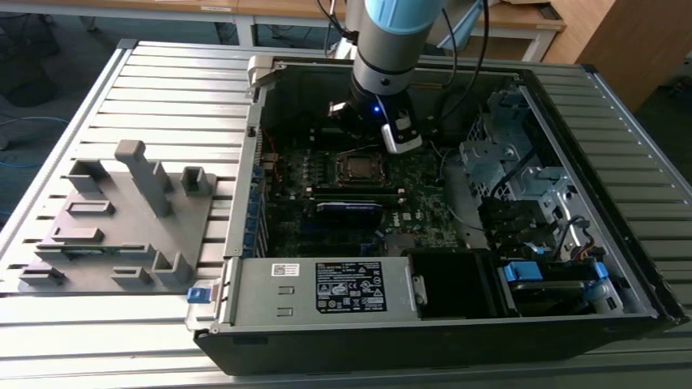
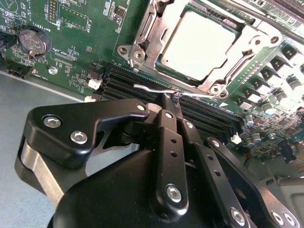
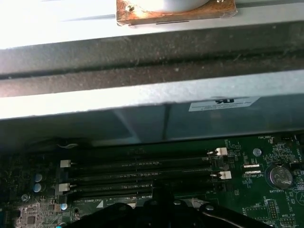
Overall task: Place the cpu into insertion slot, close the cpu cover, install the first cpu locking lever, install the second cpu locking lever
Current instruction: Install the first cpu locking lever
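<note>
The hand (image 2: 172,99) is pinched shut on the thin wire lever (image 2: 143,87), hiding its middle; past the memory slots (image 2: 124,79), the cover (image 2: 146,29) frames the cpu (image 2: 199,40), partly cut off.

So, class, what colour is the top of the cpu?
Pale silver-grey metal. The cpu shows best in the second wrist view.

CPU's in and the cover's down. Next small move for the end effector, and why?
Probably press the locking lever down and sideways until it latches. The cpu sits under the closed cpu cover, but the lever's wire looks unlatched, lying free beside the cover, and the tip of the shut end effector is right against it.
</note>
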Controlling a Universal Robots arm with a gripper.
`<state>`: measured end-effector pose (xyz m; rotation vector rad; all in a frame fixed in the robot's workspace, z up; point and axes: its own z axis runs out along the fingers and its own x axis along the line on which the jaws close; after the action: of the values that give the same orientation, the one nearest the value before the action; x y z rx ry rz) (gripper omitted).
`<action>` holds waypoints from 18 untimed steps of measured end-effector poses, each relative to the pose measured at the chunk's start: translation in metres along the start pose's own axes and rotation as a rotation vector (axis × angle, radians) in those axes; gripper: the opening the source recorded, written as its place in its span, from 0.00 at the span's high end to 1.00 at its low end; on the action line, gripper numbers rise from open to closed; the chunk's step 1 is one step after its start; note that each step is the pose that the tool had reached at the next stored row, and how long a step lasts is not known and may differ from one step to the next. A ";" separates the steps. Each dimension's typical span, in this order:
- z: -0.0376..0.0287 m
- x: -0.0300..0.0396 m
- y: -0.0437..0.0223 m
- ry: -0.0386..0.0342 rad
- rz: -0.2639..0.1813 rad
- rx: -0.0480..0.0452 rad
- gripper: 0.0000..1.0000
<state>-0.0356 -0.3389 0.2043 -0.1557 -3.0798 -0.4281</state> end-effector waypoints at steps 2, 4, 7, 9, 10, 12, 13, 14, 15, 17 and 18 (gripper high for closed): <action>0.0000 -0.0001 -0.0001 -0.0001 0.000 -0.0001 0.90; 0.0005 -0.0002 -0.0003 -0.0004 0.000 -0.0003 0.90; 0.0017 -0.0003 -0.0007 -0.0007 0.000 0.0000 0.90; 0.0021 -0.0003 -0.0008 -0.0007 0.000 0.0001 0.90; 0.0024 -0.0004 -0.0009 -0.0009 0.000 -0.0001 0.90; 0.0032 -0.0005 -0.0010 -0.0009 0.000 -0.0002 0.90; 0.0037 -0.0006 -0.0012 -0.0009 0.000 -0.0001 0.90; 0.0043 -0.0006 -0.0014 -0.0008 -0.001 -0.0001 0.90; 0.0049 -0.0007 -0.0015 -0.0008 -0.001 -0.0001 0.90; 0.0059 -0.0009 -0.0018 -0.0008 -0.001 -0.0002 0.90; 0.0061 -0.0010 -0.0019 -0.0007 -0.001 0.0000 0.90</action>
<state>-0.0349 -0.3392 0.1979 -0.1551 -3.0806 -0.4281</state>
